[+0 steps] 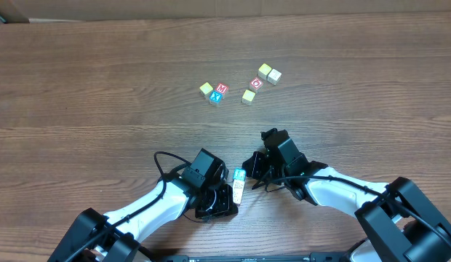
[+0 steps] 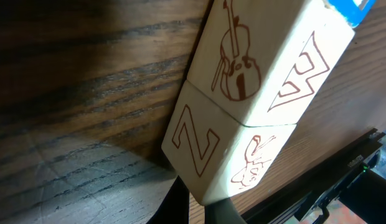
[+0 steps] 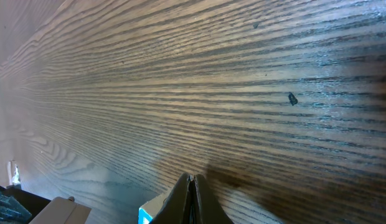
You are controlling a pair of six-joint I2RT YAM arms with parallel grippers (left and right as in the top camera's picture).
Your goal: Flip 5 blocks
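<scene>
My left gripper (image 2: 202, 214) is pinched shut, its tip just beside two cream wooden cubes (image 2: 255, 68) lying end to end on the brown wooden tabletop (image 2: 87, 93), printed Z and W. My right gripper (image 3: 192, 196) is shut too, holding nothing, near a blue-faced cube (image 3: 148, 215). The other coloured cubes (image 1: 248, 96) sit well apart; a red cube (image 1: 222, 89) reads M.

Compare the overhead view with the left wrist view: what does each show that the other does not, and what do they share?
Only the overhead view shows the scattered blocks farther up the table, the left arm and the right arm. Only the left wrist view shows the prints on the two pale blocks: a Z, a W and a violin. Both show those pale blocks side by side, touching, with the blue-faced block at one end, on the wooden table.
</scene>
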